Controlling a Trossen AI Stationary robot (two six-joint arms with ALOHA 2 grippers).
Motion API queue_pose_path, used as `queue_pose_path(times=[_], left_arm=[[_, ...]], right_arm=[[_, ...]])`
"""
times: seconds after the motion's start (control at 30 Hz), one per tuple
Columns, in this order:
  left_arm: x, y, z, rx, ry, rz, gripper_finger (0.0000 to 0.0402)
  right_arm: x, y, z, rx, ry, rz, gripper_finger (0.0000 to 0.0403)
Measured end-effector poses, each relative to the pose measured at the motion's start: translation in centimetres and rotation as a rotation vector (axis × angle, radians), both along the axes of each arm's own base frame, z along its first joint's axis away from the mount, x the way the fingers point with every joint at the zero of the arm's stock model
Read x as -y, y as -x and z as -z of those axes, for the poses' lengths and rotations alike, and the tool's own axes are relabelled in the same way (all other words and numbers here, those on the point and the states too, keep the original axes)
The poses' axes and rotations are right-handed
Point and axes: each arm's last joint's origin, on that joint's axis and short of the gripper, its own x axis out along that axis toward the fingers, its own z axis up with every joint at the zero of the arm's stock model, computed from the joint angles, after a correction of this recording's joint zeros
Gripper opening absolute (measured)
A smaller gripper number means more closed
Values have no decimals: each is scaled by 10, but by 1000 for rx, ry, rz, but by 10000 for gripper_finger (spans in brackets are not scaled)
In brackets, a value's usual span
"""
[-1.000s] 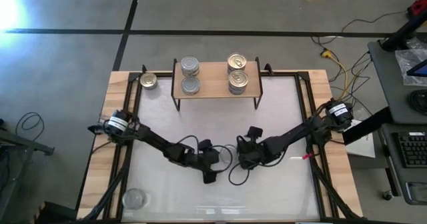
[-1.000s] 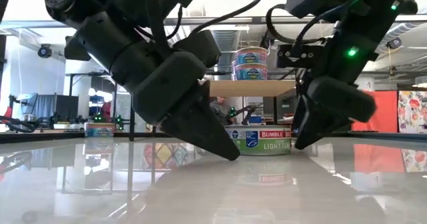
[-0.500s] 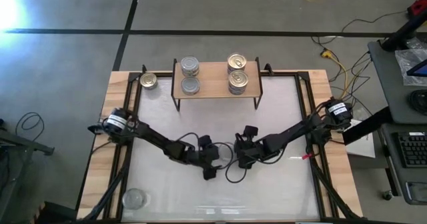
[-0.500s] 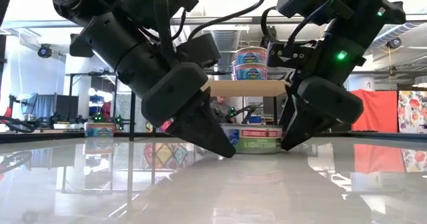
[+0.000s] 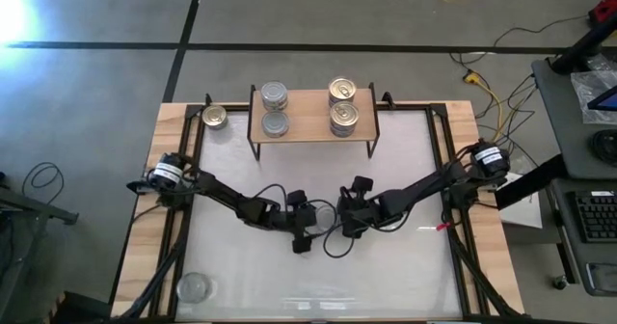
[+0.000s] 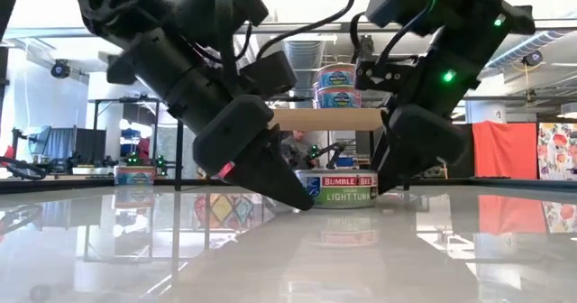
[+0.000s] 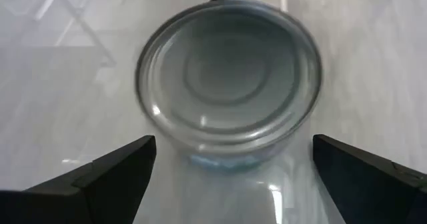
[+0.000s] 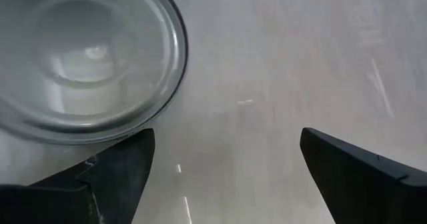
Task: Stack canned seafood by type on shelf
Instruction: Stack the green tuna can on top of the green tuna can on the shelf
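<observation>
Here a silver-topped can (image 7: pixel 229 77) lies between the open left end effector (image 7: pixel 233 177) fingers.

tin on the table (image 6: pixel 343 188) — label reads "BUMBLE BEE", "LIGHT TUNA"

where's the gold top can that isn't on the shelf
In the high view the gold-topped can sits on the table's far left edge, just left of the shelf and apart from it, level with the two silver-topped cans.

Left gripper (image 7: pixel 230 177) and right gripper (image 8: pixel 223 167) spread, tips converging mid-table
</observation>
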Motion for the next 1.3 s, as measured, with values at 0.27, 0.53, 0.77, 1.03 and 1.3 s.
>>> queue_pose_path(times=[0.27, 0.53, 0.77, 1.03, 1.3], left_arm=[[-2, 0, 1, 24, 22, 13, 387], [-2, 3, 4, 141, 56, 15, 387], [-9, 27, 13, 352, 183, -56, 387], [-9, 26, 34, 352, 170, -73, 387], [-9, 25, 40, 348, 162, -59, 394]], right_arm=[[-1, -12, 7, 73, -8, -29, 368], [-2, -12, 7, 80, -22, -20, 368], [-4, -13, 7, 102, -58, 0, 368], [-4, -11, 8, 86, -58, 3, 368], [-5, -9, -4, 44, -103, 13, 368]])
